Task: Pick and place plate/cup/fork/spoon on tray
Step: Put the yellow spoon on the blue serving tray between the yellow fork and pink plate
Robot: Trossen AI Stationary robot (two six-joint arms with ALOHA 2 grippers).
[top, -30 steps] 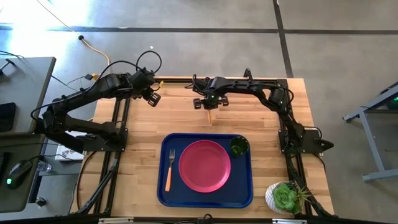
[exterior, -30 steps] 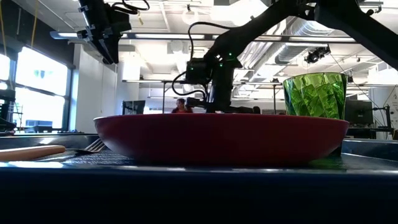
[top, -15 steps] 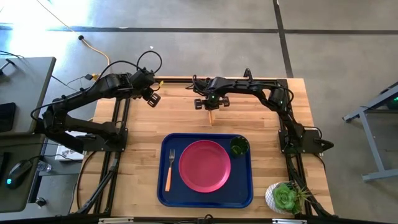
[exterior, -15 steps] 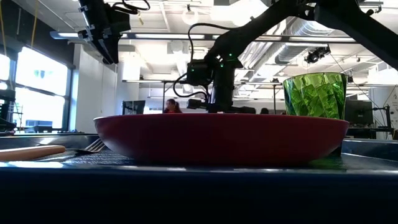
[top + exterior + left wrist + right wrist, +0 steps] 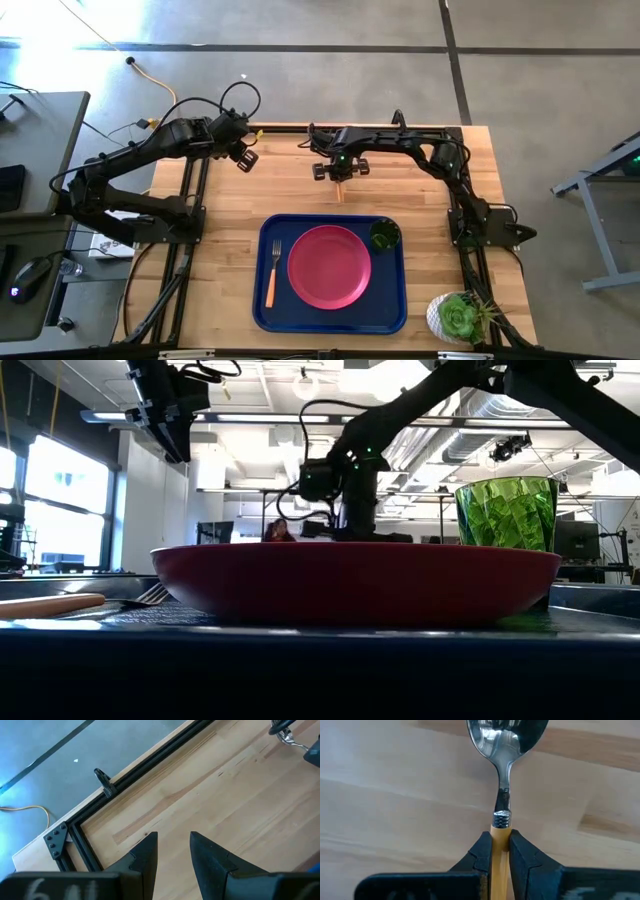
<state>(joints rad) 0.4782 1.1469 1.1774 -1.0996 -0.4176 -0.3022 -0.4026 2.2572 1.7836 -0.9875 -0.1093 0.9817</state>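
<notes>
Plainly, near to far:
Succulent pot (image 5: 459, 317): white, at the table's near right corner, off the tray; its lower edge is just inside the high view.
Tray (image 5: 396, 310): dark blue, at the near middle of the wooden table (image 5: 420, 190); in the low view only its rim shows as a dark band.
Plate (image 5: 329, 266): pink-red, centred on the tray; in the low view it fills the foreground and hides most of the table behind it.
Fork (image 5: 271, 274): on the tray left of the plate, long axis near to far, tines toward the far side; in the low view only the handle and a little of the tines show.
Cup (image 5: 384, 235): green, in the tray's far right corner, just beside the plate.
Spoon (image 5: 507, 750): beyond the tray, near the table's far middle; the bowl's far edge is cut off in the right wrist view, and the handle runs back between the fingers.
Right gripper (image 5: 501, 851): pinching the spoon's orange handle.
Left gripper (image 5: 172, 851): fingers parted, holding nothing, over the table's far left.
</notes>
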